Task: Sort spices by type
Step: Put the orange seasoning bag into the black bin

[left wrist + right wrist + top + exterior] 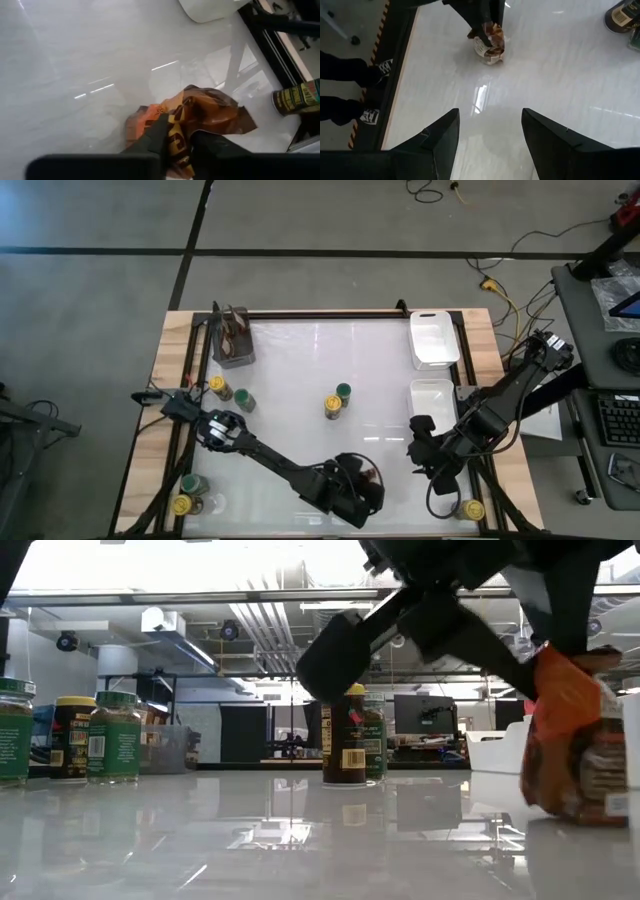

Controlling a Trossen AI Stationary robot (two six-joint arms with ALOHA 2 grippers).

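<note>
Jaws of the left gripper [180, 142] pinch what looks like an orange-brown packet [200, 117]; the right gripper [490, 135] hangs half-open.

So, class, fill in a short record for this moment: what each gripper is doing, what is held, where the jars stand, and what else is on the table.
left gripper: shut on an orange-brown packet, near the table's front edge
right gripper: open, holding nothing, by the table's right side
jars: pair at centre, pair at left, pair at front left, one at front right
white trays: two, back right
grey bin of brown packets: back left
</note>
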